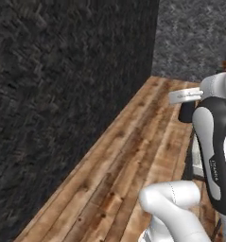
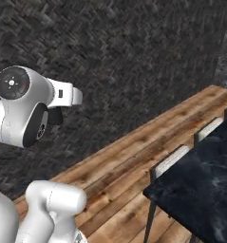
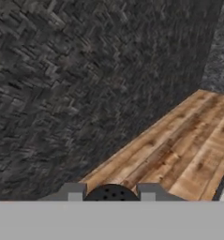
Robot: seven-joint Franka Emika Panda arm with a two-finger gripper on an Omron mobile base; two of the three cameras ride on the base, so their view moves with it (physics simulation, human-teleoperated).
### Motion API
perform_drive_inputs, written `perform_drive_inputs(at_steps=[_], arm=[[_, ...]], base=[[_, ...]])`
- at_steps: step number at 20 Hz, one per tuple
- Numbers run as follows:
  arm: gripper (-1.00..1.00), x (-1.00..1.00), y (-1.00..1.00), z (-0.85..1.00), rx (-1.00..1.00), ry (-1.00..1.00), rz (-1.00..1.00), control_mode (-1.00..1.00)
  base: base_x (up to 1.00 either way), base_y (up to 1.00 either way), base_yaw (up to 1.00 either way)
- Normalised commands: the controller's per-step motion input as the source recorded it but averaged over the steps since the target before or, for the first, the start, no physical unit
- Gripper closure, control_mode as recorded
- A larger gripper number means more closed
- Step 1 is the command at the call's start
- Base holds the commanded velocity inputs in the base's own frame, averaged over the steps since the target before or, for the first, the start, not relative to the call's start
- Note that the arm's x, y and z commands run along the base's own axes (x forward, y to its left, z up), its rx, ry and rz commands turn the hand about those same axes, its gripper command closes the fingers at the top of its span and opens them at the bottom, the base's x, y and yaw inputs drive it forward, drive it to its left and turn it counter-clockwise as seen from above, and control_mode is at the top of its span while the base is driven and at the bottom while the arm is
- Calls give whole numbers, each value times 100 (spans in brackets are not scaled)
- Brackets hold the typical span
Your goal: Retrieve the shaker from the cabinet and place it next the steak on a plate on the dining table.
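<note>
In the hand view the shaker shows as a black round top with small holes, held between my two grey fingertips. My gripper is shut on it. From the base views the white hand hangs in mid-air over the floor, with a dark lump under it at the gripper. A corner of the dining table, with its black veined marble top, sits at the lower right of the right base view. The cabinet, the steak and the plate are out of view.
A dark herringbone wall fills the left and far side. Wooden plank floor runs along it. Pale chair backs stand along the table's edge facing the wall.
</note>
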Motion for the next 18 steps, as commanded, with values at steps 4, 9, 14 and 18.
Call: perform_drive_inputs(at_steps=[4,9,14,18], arm=[[100,0,0,0,0,0,0,100],[100,0,0,0,0,0,0,100],[100,0,0,0,0,0,0,100],[100,0,0,0,0,0,0,100]], base=[[100,20,-48],[100,5,-48],[100,21,-50],[100,34,-52]])
